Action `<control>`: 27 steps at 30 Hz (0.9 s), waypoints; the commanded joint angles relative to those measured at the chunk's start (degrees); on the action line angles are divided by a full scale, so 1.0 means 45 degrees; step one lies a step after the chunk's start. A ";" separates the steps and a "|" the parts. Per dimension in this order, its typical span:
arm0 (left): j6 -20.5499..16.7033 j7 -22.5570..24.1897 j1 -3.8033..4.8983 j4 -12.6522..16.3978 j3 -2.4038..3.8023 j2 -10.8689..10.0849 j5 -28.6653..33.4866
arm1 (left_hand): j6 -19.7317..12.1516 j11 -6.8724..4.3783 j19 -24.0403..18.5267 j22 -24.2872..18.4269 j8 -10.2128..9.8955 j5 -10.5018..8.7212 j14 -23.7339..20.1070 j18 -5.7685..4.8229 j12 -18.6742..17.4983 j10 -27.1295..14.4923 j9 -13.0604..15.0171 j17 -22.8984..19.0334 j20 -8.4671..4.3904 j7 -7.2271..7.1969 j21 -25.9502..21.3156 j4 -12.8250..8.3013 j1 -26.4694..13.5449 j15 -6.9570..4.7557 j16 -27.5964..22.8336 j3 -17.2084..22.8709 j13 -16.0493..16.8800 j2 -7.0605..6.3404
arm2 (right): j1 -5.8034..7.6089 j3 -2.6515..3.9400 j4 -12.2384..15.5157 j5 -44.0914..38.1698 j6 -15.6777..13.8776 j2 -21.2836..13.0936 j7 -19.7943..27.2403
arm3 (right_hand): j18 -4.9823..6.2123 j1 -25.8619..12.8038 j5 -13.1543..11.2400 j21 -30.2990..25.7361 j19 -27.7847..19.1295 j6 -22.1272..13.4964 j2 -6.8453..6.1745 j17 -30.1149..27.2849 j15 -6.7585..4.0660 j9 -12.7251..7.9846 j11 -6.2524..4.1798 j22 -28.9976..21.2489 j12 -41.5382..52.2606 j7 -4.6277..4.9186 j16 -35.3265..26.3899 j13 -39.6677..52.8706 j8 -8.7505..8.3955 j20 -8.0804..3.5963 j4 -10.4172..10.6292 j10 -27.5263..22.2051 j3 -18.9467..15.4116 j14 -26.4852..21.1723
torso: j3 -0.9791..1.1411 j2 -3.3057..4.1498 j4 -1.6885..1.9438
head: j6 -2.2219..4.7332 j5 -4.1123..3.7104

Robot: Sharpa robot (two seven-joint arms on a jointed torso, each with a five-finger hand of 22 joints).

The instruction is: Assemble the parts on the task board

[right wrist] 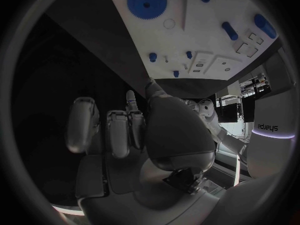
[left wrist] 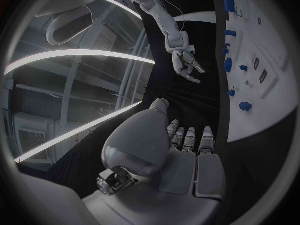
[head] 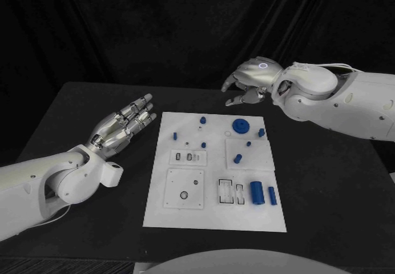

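Fingers of my right robot hand (head: 247, 80) are curled loosely inward and hold nothing; it hovers above the counter (head: 329, 188) just beyond the far right corner of the task board (head: 216, 220). From that hand the blue gear (head: 240, 125) is the nearest part, lying flat just inside the board's far edge, toward me and slightly rightward from the fingertips. The right wrist view shows the same gear (right wrist: 147, 2) ahead of the hand, with small blue pegs (right wrist: 152, 57) between them.

My left robot hand (head: 123, 127) is spread flat, fingers straight and apart, empty, hanging beside the board's left edge and pointing toward its far left corner.

The blue cylinder (head: 256, 192) and the slimmer bar (head: 272, 196) beside it lie near the board's near right corner, long axes running from near edge to far edge. I judge the right arm better placed for both; it would have to draw back toward me along the right edge.
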 commanded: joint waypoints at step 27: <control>0.0414 0.0702 0.0017 -0.0145 0.0007 0.0178 -0.0115 | 0.0185 0.0075 -0.0039 -0.0022 0.0110 -0.0027 -0.0006 0.0227 -0.0083 0.0025 0.0032 -0.0017 0.0228 0.0035 -0.0074 -0.0006 0.0038 0.0223 -0.0046 0.0101 -0.0021 0.0048 | -0.1367 0.0000 0.0432 0.0499 0.1848 -0.1224 -0.2057 | -0.0578 -0.0943 0.2008 0.2184 0.1563 -0.0470 -0.0598 0.3382 -0.0166 0.0402 0.0108 0.3565 0.0201 0.0237 0.0168 0.3426 -0.0499 -0.0117 0.0332 0.1471 0.0882 0.1384 | 0.0007 0.0012 -0.0003 | 0.0015 -0.0077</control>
